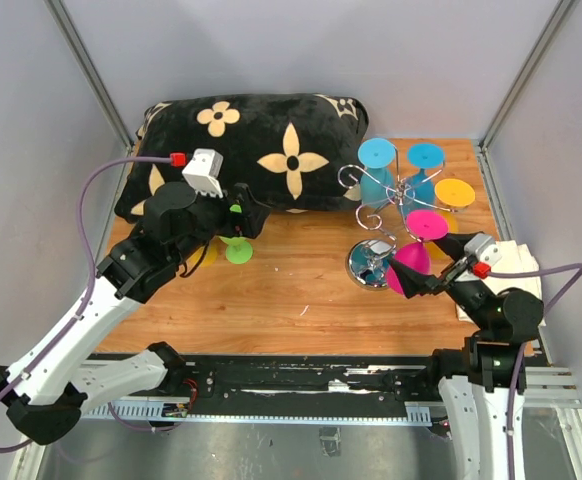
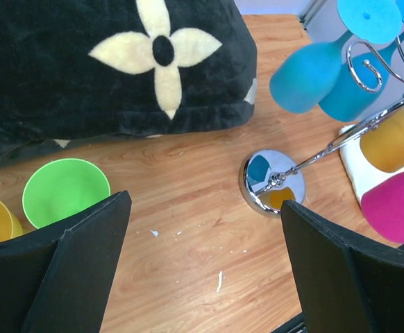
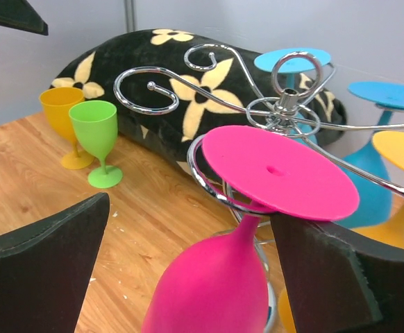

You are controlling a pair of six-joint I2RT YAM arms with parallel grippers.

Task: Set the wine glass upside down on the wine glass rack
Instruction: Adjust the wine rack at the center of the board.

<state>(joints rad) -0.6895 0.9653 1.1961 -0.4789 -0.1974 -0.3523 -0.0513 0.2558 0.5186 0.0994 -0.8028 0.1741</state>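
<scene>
The pink glass [image 3: 278, 170] hangs upside down on the rack [image 3: 285, 104]. Its flat foot rests on a wire loop, the stem drops through, and the bowl hangs below. The right gripper [image 3: 188, 263] stands with its jaws spread wide, one on each side of that bowl. No finger can be seen touching it, so the rack seems to carry the glass alone.

On the left, the green glass [image 1: 238, 248] stands upright on the table [image 1: 291, 300], just in front of the pillow [image 1: 261, 140], with a yellow glass [image 3: 64, 118] just beside it. The left gripper [image 2: 202, 270] is spread wide too and holds nothing. It hangs near the green glass, not around it, and the cup's mouth shows by its left finger in the wrist view.

If another glass is to go up, the green one looks the likely choice. It appears to be moulded plastic (matte, opaque, thick-rimmed), so probably light, stiff and not very fragile. It is smooth, though, and its small foot would let it tip easily. The stem looks like the surest hold, but a grip there may block the slide into a loop. Taking the bowl low, near the stem, would leave the foot and upper stem free. The glass must be turned over before it meets the wire, and a bump could swing the hung glasses.
</scene>
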